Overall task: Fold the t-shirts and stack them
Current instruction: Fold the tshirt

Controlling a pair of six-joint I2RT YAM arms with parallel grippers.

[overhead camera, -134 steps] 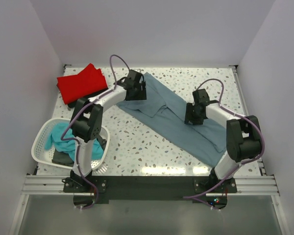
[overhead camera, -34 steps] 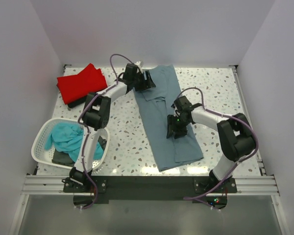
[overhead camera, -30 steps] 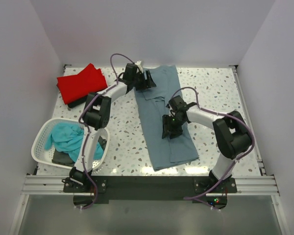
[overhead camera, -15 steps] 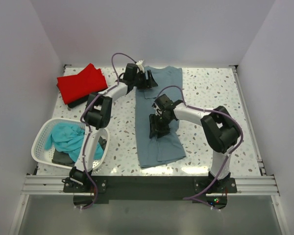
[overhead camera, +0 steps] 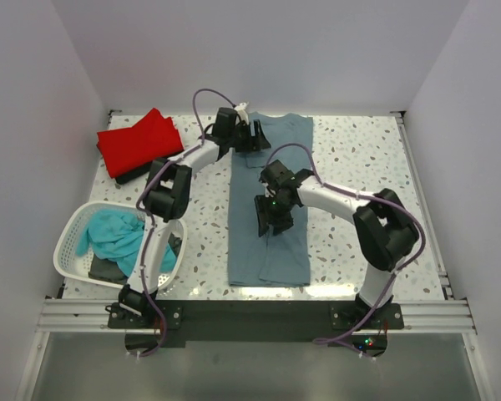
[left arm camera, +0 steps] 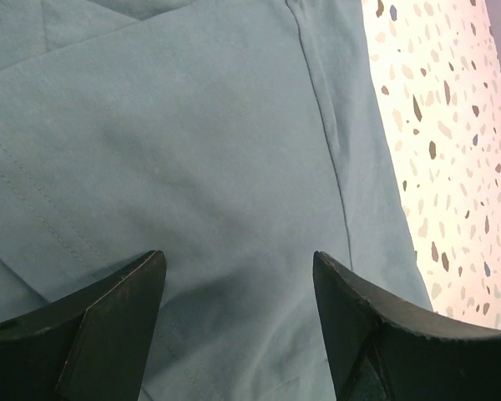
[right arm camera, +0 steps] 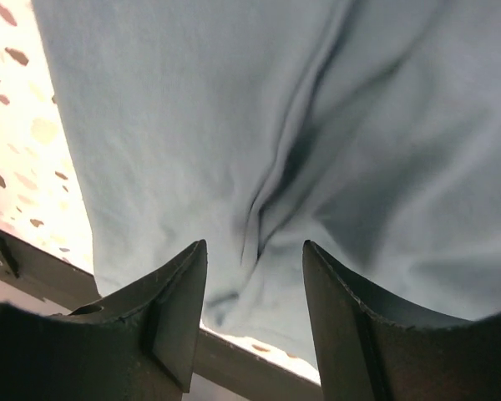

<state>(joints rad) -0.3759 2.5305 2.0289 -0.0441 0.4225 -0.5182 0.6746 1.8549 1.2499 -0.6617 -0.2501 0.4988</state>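
Jaws are standing apart on both arms. L arm is stretching fwd, left gripper (overhead camera: 253, 137) sitting low over the far end of the grey-blue tee (overhead camera: 271, 246), which is lying as a long strip down mid-table (overhead camera: 359, 159). R arm is bending across leftward, right gripper (overhead camera: 270, 219) pointing down at the strip's middle, astride a crease. Red tee (overhead camera: 138, 142) is lying far-left; teal tee (overhead camera: 113, 234) is sitting in the basket (overhead camera: 67, 238).
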